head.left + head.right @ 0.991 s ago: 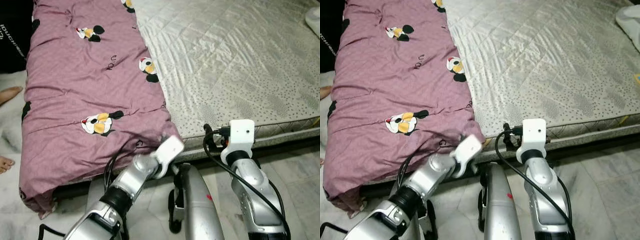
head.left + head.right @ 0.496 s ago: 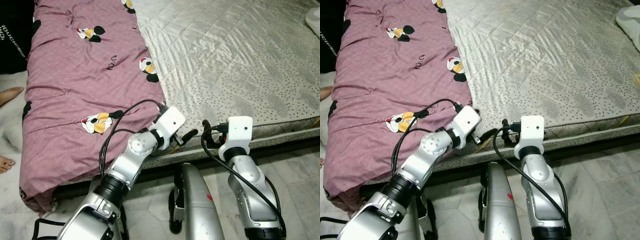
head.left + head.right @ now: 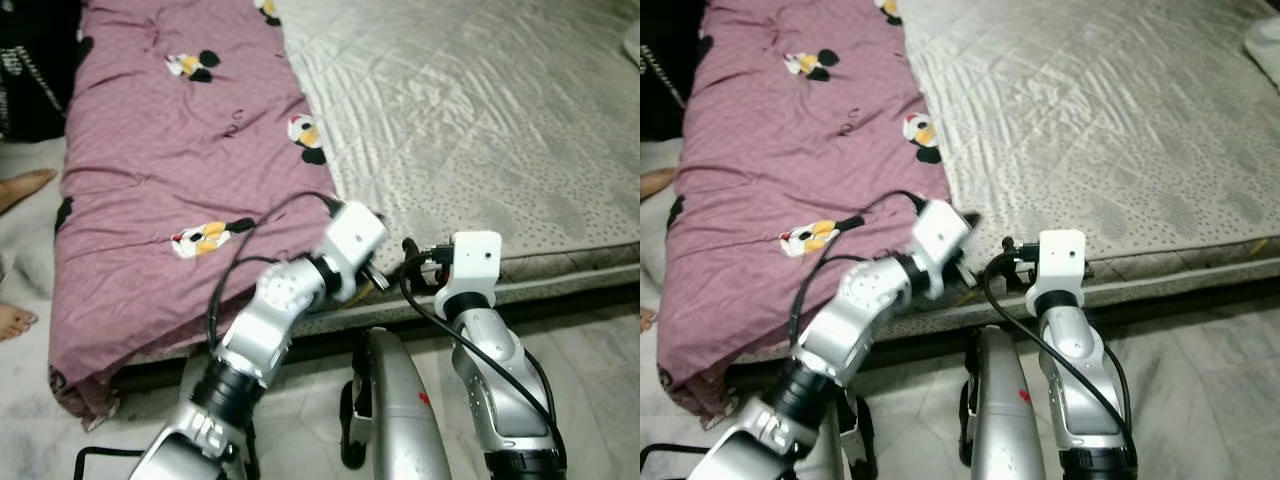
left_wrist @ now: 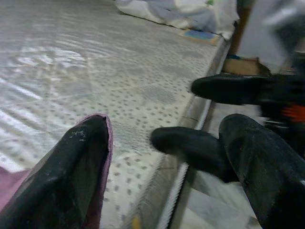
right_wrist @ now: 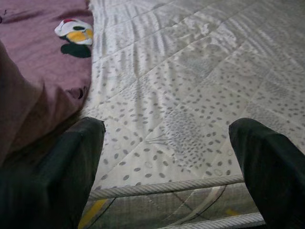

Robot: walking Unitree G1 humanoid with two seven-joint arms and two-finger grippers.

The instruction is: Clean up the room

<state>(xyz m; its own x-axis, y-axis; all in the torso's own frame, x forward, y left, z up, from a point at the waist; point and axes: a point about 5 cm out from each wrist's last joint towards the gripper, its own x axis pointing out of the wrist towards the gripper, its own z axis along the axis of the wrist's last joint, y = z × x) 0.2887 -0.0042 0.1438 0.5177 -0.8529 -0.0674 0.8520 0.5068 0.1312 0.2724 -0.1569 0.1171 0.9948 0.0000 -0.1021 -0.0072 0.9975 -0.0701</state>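
Mauve cartoon-print blanket (image 3: 170, 190) drapes the mattress (image 3: 480, 130) from seven to eleven o'clock, its corner against one spread finger of the left gripper (image 4: 157, 143), the right gripper (image 5: 167, 157) open alongside; closing early might snag mattress piping instead.

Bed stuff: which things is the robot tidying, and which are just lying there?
For the job:
- purple blanket
- mattress
- left end effector, at the blanket's corner
- right end effector, at the mattress edge

Just lying about:
- a person's foot
- white cloth
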